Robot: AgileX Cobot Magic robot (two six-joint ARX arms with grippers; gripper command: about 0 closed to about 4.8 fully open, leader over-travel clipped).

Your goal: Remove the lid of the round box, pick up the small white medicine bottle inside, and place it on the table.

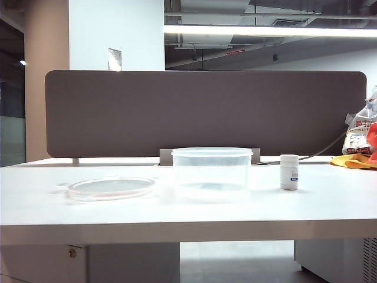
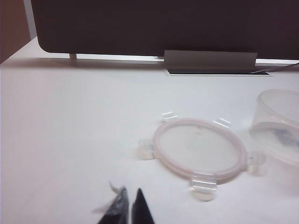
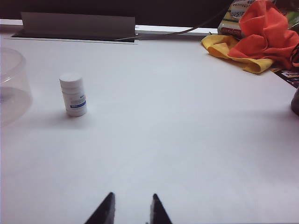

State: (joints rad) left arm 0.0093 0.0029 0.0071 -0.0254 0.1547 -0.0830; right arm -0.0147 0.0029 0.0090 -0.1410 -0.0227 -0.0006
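Observation:
The clear round box (image 1: pixel 211 172) stands uncovered in the middle of the white table (image 1: pixel 330 203); its wall also shows in the left wrist view (image 2: pixel 280 123) and the right wrist view (image 3: pixel 11 84). The lid (image 1: pixel 111 188) lies flat on the table left of the box, its pinkish rim (image 2: pixel 200 150) plain to see. The small white medicine bottle (image 1: pixel 289 171) stands upright on the table right of the box (image 3: pixel 73 94). My left gripper (image 2: pixel 131 192) is shut and empty, short of the lid. My right gripper (image 3: pixel 132 197) is mostly shut and empty, well back from the bottle. Neither arm shows in the exterior view.
A dark brown divider panel (image 1: pixel 206 112) backs the table, with a grey cable slot (image 3: pixel 77 25) at its foot. Orange and yellow cloths (image 3: pixel 254 39) and packets lie at the back right corner. A dark object (image 3: pixel 295 100) sits at the right edge.

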